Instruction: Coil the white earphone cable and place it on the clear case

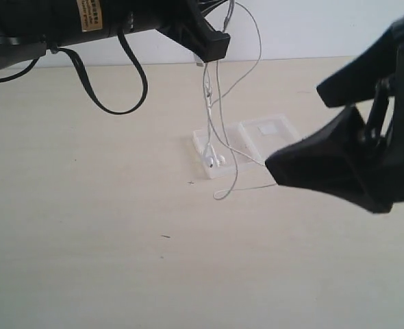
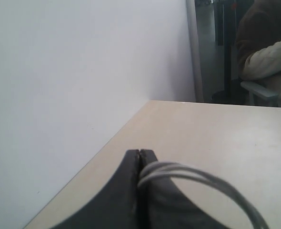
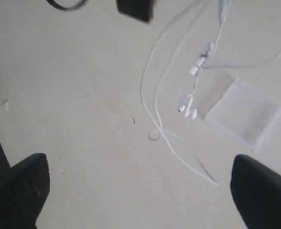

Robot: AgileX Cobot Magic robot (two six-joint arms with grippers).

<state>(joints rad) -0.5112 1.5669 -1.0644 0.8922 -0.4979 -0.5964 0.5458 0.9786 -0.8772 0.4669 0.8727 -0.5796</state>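
Well to the left of the clear case (image 1: 284,135), a thick black cable (image 1: 120,104) is seen drooping in a loop from the left arm, high over the pale table (image 1: 85,240). Up above the case's left half, the left claw (image 1: 216,49) is held in the air with its jaws pressed together, and several strands of the earphone cable (image 1: 220,89) are pinched between them; in the left wrist view the strands are seen curving out from the closed tips. From that grip the thin white wire hangs straight down towards the case. The earbuds (image 1: 213,161) are found at the front of the case's left half, though it cannot be told whether they rest on it or hang just over it. A small loop of the wire lies on the table just in front of the case, and one strand is trailed off towards the right from there. The case itself lies flat and opened out, both halves side by side, with a small white patch (image 1: 265,127) on the right half. To the right of the case, close to the camera and blurred, the right claw (image 1: 291,125) is held with its jaws spread wide, and nothing is gripped between them.
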